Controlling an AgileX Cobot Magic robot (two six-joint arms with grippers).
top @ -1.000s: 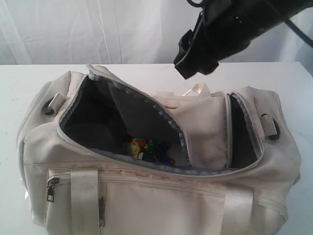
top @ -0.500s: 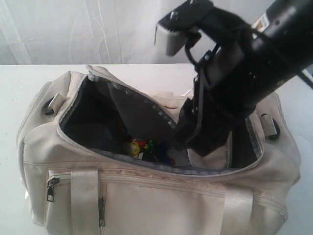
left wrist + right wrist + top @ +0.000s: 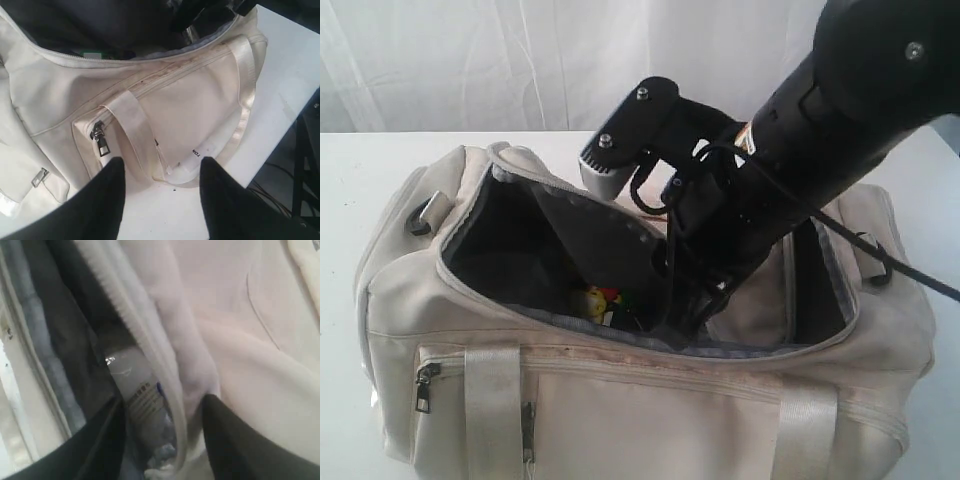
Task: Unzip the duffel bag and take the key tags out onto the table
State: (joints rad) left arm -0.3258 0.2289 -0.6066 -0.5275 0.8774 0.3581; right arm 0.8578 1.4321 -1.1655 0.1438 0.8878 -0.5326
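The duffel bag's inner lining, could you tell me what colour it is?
Dark grey, against the cream outside of the duffel bag; the exterior view shows the lining best.

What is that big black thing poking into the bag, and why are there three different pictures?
The black thing is a robot arm. It has two arms, each ending in a pincer for grabbing. One picture looks at the whole scene: a cream duffel bag lying unzipped on a white table, with colourful key tags inside. The right pincer is closing on the edge of the bag's opening flap. The other two pictures come from small cameras on the arms' wrists. One shows the left pincer waiting open over the table beside the bag, holding nothing. The other looks out from the right pincer, at the bag's opening among fabric folds; I cannot tell whether it grips anything.
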